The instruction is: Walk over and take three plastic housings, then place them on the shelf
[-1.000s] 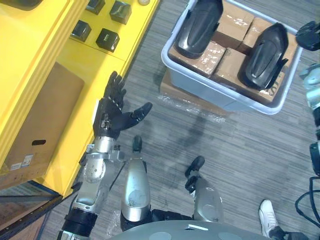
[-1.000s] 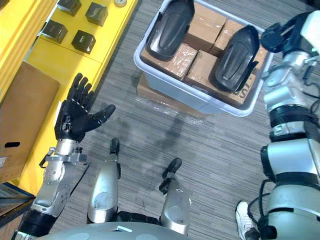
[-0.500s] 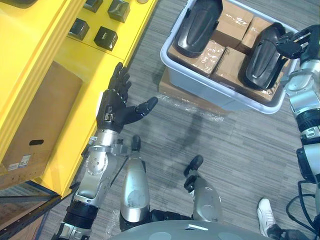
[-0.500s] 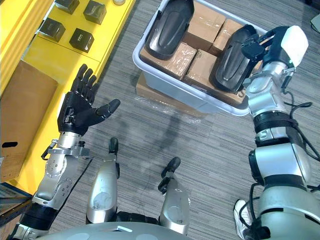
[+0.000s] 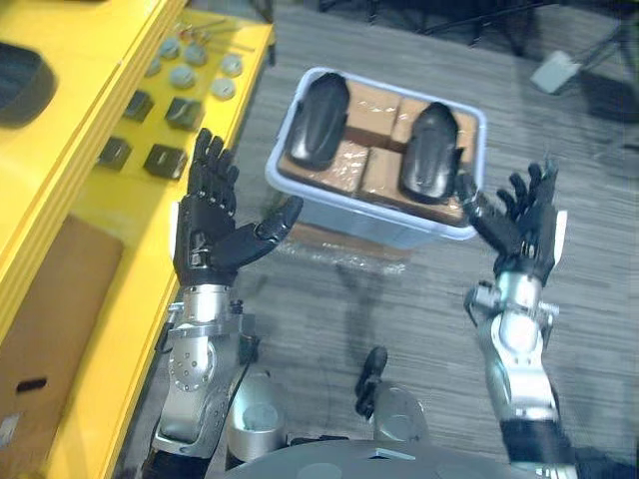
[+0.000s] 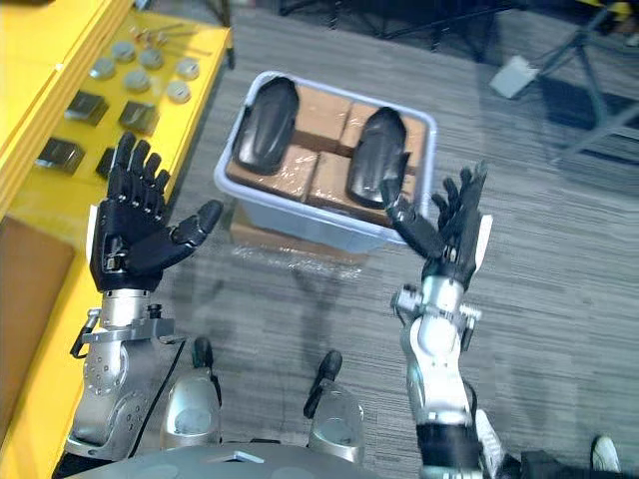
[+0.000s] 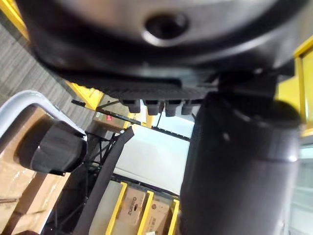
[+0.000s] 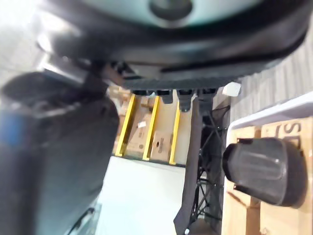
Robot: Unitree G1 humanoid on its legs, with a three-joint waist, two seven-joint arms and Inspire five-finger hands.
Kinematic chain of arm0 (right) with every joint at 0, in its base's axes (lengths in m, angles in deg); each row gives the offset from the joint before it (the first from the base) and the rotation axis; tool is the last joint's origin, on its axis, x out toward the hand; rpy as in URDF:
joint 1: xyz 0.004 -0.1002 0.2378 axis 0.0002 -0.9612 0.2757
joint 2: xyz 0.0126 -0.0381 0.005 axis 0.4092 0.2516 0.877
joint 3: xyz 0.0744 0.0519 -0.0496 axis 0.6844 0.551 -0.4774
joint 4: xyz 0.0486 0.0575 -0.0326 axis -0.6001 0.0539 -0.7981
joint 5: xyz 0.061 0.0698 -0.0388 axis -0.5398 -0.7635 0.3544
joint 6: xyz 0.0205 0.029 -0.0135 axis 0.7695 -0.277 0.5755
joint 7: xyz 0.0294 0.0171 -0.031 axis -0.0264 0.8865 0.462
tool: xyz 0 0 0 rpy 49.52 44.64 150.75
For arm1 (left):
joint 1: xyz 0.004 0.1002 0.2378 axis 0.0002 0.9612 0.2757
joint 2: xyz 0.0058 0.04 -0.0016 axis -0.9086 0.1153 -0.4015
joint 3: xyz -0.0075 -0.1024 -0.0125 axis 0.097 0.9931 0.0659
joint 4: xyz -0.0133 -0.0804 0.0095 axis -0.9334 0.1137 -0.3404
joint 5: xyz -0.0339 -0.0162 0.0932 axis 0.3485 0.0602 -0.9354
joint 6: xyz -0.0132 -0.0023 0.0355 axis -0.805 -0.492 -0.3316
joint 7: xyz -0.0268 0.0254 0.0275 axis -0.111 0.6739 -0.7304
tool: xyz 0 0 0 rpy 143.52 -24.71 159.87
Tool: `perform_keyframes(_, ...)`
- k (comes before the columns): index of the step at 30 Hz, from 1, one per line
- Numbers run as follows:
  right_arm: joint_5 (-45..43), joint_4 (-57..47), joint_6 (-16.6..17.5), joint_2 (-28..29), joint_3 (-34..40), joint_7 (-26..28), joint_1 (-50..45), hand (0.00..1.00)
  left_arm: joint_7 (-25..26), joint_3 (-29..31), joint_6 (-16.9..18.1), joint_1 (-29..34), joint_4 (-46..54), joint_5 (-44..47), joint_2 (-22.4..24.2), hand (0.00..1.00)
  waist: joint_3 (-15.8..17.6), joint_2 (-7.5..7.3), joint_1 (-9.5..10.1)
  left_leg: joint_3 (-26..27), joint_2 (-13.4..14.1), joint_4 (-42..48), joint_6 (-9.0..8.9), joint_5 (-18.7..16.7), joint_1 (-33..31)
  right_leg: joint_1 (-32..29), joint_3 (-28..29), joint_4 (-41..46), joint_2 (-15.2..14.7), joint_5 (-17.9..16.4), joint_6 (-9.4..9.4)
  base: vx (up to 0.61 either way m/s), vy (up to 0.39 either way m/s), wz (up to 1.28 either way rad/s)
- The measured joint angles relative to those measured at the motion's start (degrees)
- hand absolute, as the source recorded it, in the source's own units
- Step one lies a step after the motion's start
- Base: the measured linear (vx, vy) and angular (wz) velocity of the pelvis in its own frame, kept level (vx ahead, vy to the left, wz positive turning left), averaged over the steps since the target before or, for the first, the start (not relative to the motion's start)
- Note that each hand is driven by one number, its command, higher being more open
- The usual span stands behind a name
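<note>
Two black plastic housings (image 5: 319,120) (image 5: 431,152) lie side by side on brown cartons inside a pale blue bin (image 5: 371,222) on the floor ahead. My left hand (image 5: 210,235) is raised beside the bin's left corner, palm inward, fingers straight, open and empty. To the right of the bin, my right hand (image 5: 524,225) is also lifted, with spread fingers holding nothing. Each wrist view looks past straight fingers to one housing (image 7: 49,147) (image 8: 261,169) in the bin. Another dark housing-like shape (image 5: 20,70) rests on the upper level of the yellow shelf.
The yellow shelf (image 5: 90,210) runs along the left, carrying small black blocks (image 5: 165,160) and round metal discs (image 5: 185,75); a cardboard box (image 5: 40,329) sits lower down. The bin stands on a wrapped carton (image 5: 344,242). Stand legs (image 6: 599,60) and a white object (image 5: 552,72) lie behind.
The whole picture has shifted, so the camera has moved. My right hand has drawn back from the right housing and opened its fingers. The left hand stays open.
</note>
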Motion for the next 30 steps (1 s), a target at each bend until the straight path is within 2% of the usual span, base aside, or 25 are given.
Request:
perform_keyframes(1,-0.8,-1.5,0.2,1.4,0.2,0.1,-3.3,1.00,0.6,0.4,0.6,0.6,0.0,0.2,0.7,1.00,-0.6,0.34,-1.27,1.1,0.2,0.9,-0.06,-0.5,1.1,0.9,0.9,-0.6,0.1,0.4,0.52,0.04,0.026,-0.37)
perform_keyframes(3,-1.6,-1.6,0.7,2.8,0.2,-0.4,-5.8,1.00,1.3,0.5,1.7,1.6,0.4,0.5,1.9,1.00,-2.0,0.96,-2.45,2.4,0.7,2.0,-0.24,-1.7,1.9,1.2,2.3,-1.0,0.4,0.6,0.58,0.04,0.027,-0.39)
perform_keyframes(4,-2.3,-1.6,0.8,3.3,0.2,-0.6,-6.5,1.00,1.4,0.4,2.0,2.0,0.6,0.8,2.3,1.00,-2.4,1.28,-2.54,2.9,0.8,2.3,-0.30,-2.1,2.3,1.2,2.9,-1.3,0.6,0.7,0.56,0.08,0.043,-0.50)
perform_keyframes(6,-3.4,-1.1,0.9,4.2,0.3,-1.4,-8.4,1.00,1.5,0.2,2.2,2.2,1.0,2.3,3.5,1.00,-3.3,2.92,-2.64,4.3,1.8,5.0,-0.54,-4.5,3.1,1.7,4.6,-1.1,1.1,0.6,0.47,0.09,0.053,-0.45)
perform_keyframes(7,-3.4,-0.6,0.9,4.3,0.1,-1.7,-9.3,1.00,1.5,0.0,2.2,2.2,1.0,2.4,4.0,1.00,-3.9,4.02,-2.89,4.5,2.4,7.9,-0.48,-6.6,3.0,1.5,5.2,0.3,1.2,0.1,0.10,0.06,0.060,-0.28)
perform_keyframes(8,-3.4,-0.3,0.9,4.3,-0.2,-1.8,-9.7,1.00,1.3,-0.5,2.2,2.2,1.0,2.5,4.0,1.00,-4.1,4.45,-3.04,4.2,2.7,9.9,-0.38,-8.0,2.7,1.3,5.5,1.9,1.1,-0.7,-0.09,0.05,0.074,-0.22)
perform_keyframes(11,-3.4,0.6,0.9,4.8,-1.8,-2.6,-9.6,1.00,-0.9,-1.7,2.0,2.2,1.0,3.3,3.9,1.00,-4.0,4.31,-2.96,3.2,3.3,15.2,0.13,-12.8,2.5,0.0,5.8,8.2,0.4,-2.4,-1.14,-0.01,0.125,-0.20)
perform_keyframes(12,-3.6,1.0,0.9,5.1,-3.4,-3.2,-9.8,1.00,-2.3,-2.7,1.8,2.2,1.0,4.8,3.1,1.00,-3.8,3.89,-2.82,3.3,3.5,16.9,0.45,-14.8,3.0,-3.0,5.4,15.6,-0.7,-2.1,-1.72,-0.10,0.154,-0.19)
perform_keyframes(15,-4.1,1.6,1.3,6.1,-6.4,-3.6,-11.7,1.00,-4.0,-4.3,1.9,4.0,1.2,4.9,0.3,1.00,-3.9,2.35,-2.84,4.2,3.2,16.5,1.48,-15.6,4.9,-6.2,4.8,22.2,-2.9,0.1,-4.53,-0.07,0.113,-0.14)
perform_keyframes(16,-4.2,1.9,1.4,6.3,-6.4,-3.3,-11.6,1.00,-3.8,-4.6,1.9,4.0,1.2,4.9,-0.3,1.00,-3.9,2.14,-2.94,4.1,3.3,16.6,1.78,-15.7,5.1,-6.7,5.2,22.8,-3.1,0.0,-4.69,0.00,0.050,-0.02)
perform_keyframes(17,-4.6,2.5,1.8,6.5,-6.4,-2.8,-11.5,1.00,-3.3,-5.0,1.9,3.8,1.2,5.0,-0.9,1.00,-4.0,2.03,-3.25,3.4,3.4,16.7,2.04,-15.7,4.7,-7.3,7.2,21.6,-2.6,-3.6,-4.39,0.01,-0.025,0.36)
perform_keyframes(18,-4.8,2.8,3.3,6.5,-5.9,-2.2,-11.5,1.00,-1.9,-6.3,2.2,2.2,1.1,5.0,-1.2,1.00,-4.0,2.11,-4.18,1.3,3.3,17.7,1.75,-15.9,2.0,-7.6,10.8,15.9,-1.3,-4.1,-3.75,0.02,-0.060,0.49)
perform_keyframes(21,-5.2,3.0,4.0,6.4,-5.2,-1.9,-11.4,1.00,-0.3,-8.0,2.1,-0.9,0.7,5.0,-1.8,1.00,-3.9,2.10,-4.68,-2.3,3.3,21.6,0.46,-17.4,-2.3,-8.7,15.3,11.8,-0.7,-3.9,-3.47,0.05,-0.152,0.57)
perform_keyframes(22,-5.5,3.2,4.0,6.3,-5.1,-1.3,-11.5,1.00,0.3,-8.1,2.1,-1.2,0.4,5.0,-2.0,1.00,-4.2,1.56,-5.02,-4.4,3.6,24.0,-1.19,-18.9,-3.1,-7.5,16.9,12.0,-0.1,-4.6,0.96,0.12,-0.221,0.64)
perform_keyframes(23,-6.0,3.7,3.9,4.8,-4.9,-0.4,-11.2,1.00,1.0,-8.1,2.0,-1.1,-0.7,5.2,-1.5,1.00,-3.4,4.21,-5.33,-6.8,5.4,24.8,-2.57,-19.7,-2.5,-6.4,14.3,15.5,1.2,-7.6,2.66,0.18,-0.214,0.64)
perform_keyframes(24,-6.2,3.8,3.8,4.1,-4.9,-0.2,-11.3,1.00,1.1,-8.4,1.8,-0.9,-1.4,5.5,-1.2,1.00,-3.6,5.12,-5.50,-7.8,5.8,24.3,-2.75,-19.4,-2.1,-6.1,13.0,17.4,1.5,-9.2,2.55,0.24,-0.204,0.61)
perform_keyframes(25,-7.2,4.0,3.1,2.1,-4.9,0.1,-11.1,1.00,0.9,-8.6,0.7,-0.2,-1.7,6.7,-0.5,1.00,-4.5,6.45,-5.45,-8.6,7.2,22.6,-3.70,-17.9,-0.7,-6.2,11.2,21.3,2.3,-12.1,1.27,0.27,-0.202,0.39)
perform_keyframes(26,-7.2,4.2,2.8,1.3,-4.9,0.2,-10.6,1.00,1.0,-8.4,0.5,0.0,-1.8,6.8,-0.3,1.00,-4.7,6.75,-5.34,-8.7,7.7,22.3,-3.31,-17.4,-0.2,-6.2,10.9,22.3,2.7,-13.2,0.68,0.33,-0.272,0.30)
perform_keyframes(27,-7.1,5.1,1.4,-0.6,-5.1,0.4,-8.2,1.00,1.4,-7.7,-0.4,0.2,-1.9,8.2,0.2,1.00,-4.8,6.90,-5.30,-8.3,8.9,22.6,-0.46,-14.9,-0.2,-5.9,9.6,23.8,3.4,-14.1,-0.41,0.25,-0.230,0.15)
perform_keyframes(28,-7.1,5.4,0.9,-1.2,-5.1,0.4,-7.6,1.00,1.4,-7.5,-0.8,0.2,-2.2,9.5,0.3,1.00,-4.8,6.90,-5.41,-7.7,9.4,22.8,0.55,-13.6,-0.4,-5.0,8.7,23.4,3.7,-14.2,-0.64,0.27,-0.282,0.29)
perform_keyframes(29,-7.3,5.5,0.4,-1.7,-4.9,0.4,-7.2,1.00,1.2,-7.5,-1.1,0.0,-3.0,10.9,0.4,1.00,-4.8,6.86,-5.64,-6.1,10.0,22.8,2.78,-11.5,-0.4,-3.1,7.4,22.0,3.7,-14.3,-0.91,0.20,-0.198,0.58)
perform_keyframes(30,-7.3,5.4,0.2,-2.2,-3.9,0.3,-7.5,1.00,0.8,-7.4,-1.5,0.1,-3.9,11.4,0.5,1.00,-4.8,6.82,-6.02,-3.7,10.6,22.8,4.28,-8.9,-0.5,0.0,5.5,19.5,3.3,-14.2,-1.30,0.20,-0.150,0.68)
